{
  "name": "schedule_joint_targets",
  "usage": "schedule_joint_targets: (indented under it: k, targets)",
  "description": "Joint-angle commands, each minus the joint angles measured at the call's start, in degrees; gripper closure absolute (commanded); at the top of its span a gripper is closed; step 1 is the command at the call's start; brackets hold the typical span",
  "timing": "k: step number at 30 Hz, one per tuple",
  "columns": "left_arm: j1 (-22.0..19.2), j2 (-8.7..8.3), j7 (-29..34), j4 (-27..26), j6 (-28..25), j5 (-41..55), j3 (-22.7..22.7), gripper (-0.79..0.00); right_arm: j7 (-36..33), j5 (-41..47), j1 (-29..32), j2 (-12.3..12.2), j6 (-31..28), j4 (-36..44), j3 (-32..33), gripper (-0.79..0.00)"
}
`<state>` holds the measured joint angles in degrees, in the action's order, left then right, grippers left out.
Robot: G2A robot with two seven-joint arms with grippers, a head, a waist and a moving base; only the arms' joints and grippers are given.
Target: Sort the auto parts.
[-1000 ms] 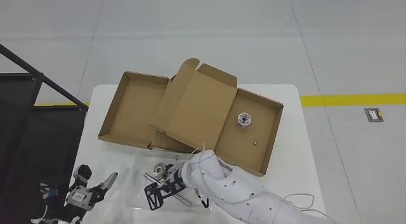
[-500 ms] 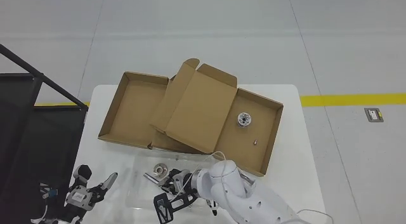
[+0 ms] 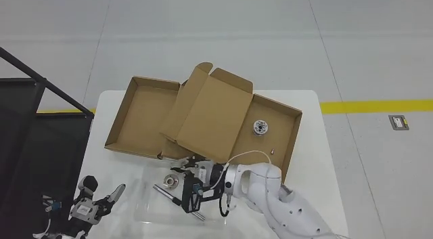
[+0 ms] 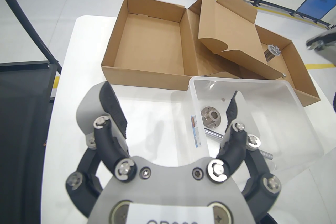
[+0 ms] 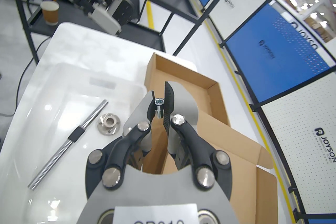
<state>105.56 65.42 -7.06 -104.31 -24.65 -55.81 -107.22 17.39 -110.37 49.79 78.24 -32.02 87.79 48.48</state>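
My right gripper (image 5: 159, 104) (image 3: 180, 167) is shut on a small silver bolt (image 5: 159, 107), held above the far edge of the clear plastic bin (image 5: 78, 70), next to the cardboard boxes. In the bin lie a round metal flange (image 5: 108, 125) (image 4: 210, 116) (image 3: 170, 180) and a steel rod (image 5: 68, 141) (image 4: 214, 133). My left gripper (image 4: 173, 109) (image 3: 103, 189) hangs open over the table's near left corner, short of the bin (image 4: 262, 82). A gear-like part (image 3: 260, 127) (image 4: 271, 51) and a tiny screw (image 3: 272, 150) lie in the right box (image 3: 292, 134).
Two open cardboard boxes stand at the back of the white table (image 3: 311, 171); the left box (image 3: 145, 114) holds nothing, and a raised flap (image 3: 210, 114) covers the seam between them. A black rack (image 3: 34, 144) flanks the table's left side.
My right gripper has swung from the near side of the bin toward its far edge by the boxes, turning as it went. The left arm has stayed still.
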Motion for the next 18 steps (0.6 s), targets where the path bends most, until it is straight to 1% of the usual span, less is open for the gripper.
schedule_joint_targets:
  k: [1, 7, 8, 10, 11, 12, 13, 15, 16, 18]
  targets:
    - [0.0, 0.0, 0.0, 0.0, 0.0, 0.0, 0.0, -0.785, 4.22, 0.78, 1.29, -0.57, 1.06, 0.57, 2.26, 0.0]
    - [0.0, 0.0, 0.0, 0.0, 0.0, 0.0, 0.0, -0.785, 19.18, 2.92, 6.0, -2.56, 1.89, 2.34, 8.82, 0.0]
    - [0.0, 0.0, 0.0, 0.0, 0.0, 0.0, 0.0, -0.785, 21.01, 2.73, 6.66, -2.89, 1.83, 2.31, 9.77, 0.0]
    - [0.0, 0.0, 0.0, 0.0, 0.0, 0.0, 0.0, -0.785, 21.97, 2.05, 7.83, -3.42, 1.93, 2.34, 11.33, 0.0]
    - [0.0, 0.0, 0.0, 0.0, 0.0, 0.0, 0.0, -0.785, 21.62, 1.63, 8.34, -3.63, 2.18, 2.48, 11.99, 0.0]
    - [0.0, 0.0, 0.0, 0.0, 0.0, 0.0, 0.0, -0.785, 18.95, 0.41, 8.92, -3.86, 3.57, 2.32, 13.08, 0.0]
    - [0.0, 0.0, 0.0, 0.0, 0.0, 0.0, 0.0, -0.785, 14.42, -0.83, 9.75, -4.0, 5.51, 2.68, 14.12, 0.0]
    - [0.0, 0.0, 0.0, 0.0, 0.0, 0.0, 0.0, -0.785, 7.8, -1.18, 11.97, -4.24, 7.63, 4.36, 15.8, 0.0]
    - [0.0, 0.0, 0.0, 0.0, 0.0, 0.0, 0.0, -0.785, 4.73, -1.32, 13.13, -4.4, 7.92, 5.26, 16.69, 0.0]
    - [0.0, 0.0, 0.0, 0.0, 0.0, 0.0, 0.0, -0.785, 2.39, -1.24, 15.31, -4.9, 6.2, 6.65, 18.38, 0.0]
